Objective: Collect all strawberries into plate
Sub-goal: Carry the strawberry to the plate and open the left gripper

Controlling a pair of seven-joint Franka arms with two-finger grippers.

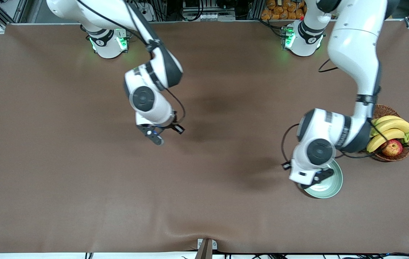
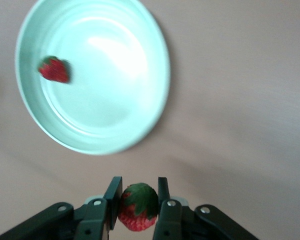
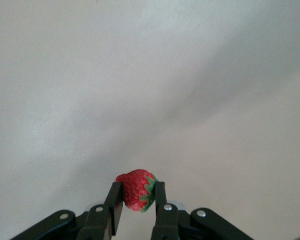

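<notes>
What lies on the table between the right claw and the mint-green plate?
Nothing: in the front view only bare brown cloth runs from the right claw, shut on a red strawberry, to the round pale mint-green plate.

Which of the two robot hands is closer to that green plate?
The left. The left gripper, holding a strawberry, hangs at the plate's edge; the right gripper, holding another strawberry, is over bare table mid-table.

A pale mint-green colour is shown by the plate (image 2: 140, 60). The strawberries (image 2: 54, 69) are coloured red with green tops. Yellow bananas (image 1: 388, 131) and a red-yellow apple (image 1: 392, 148) are seen in a brown basket (image 1: 386, 109).
</notes>
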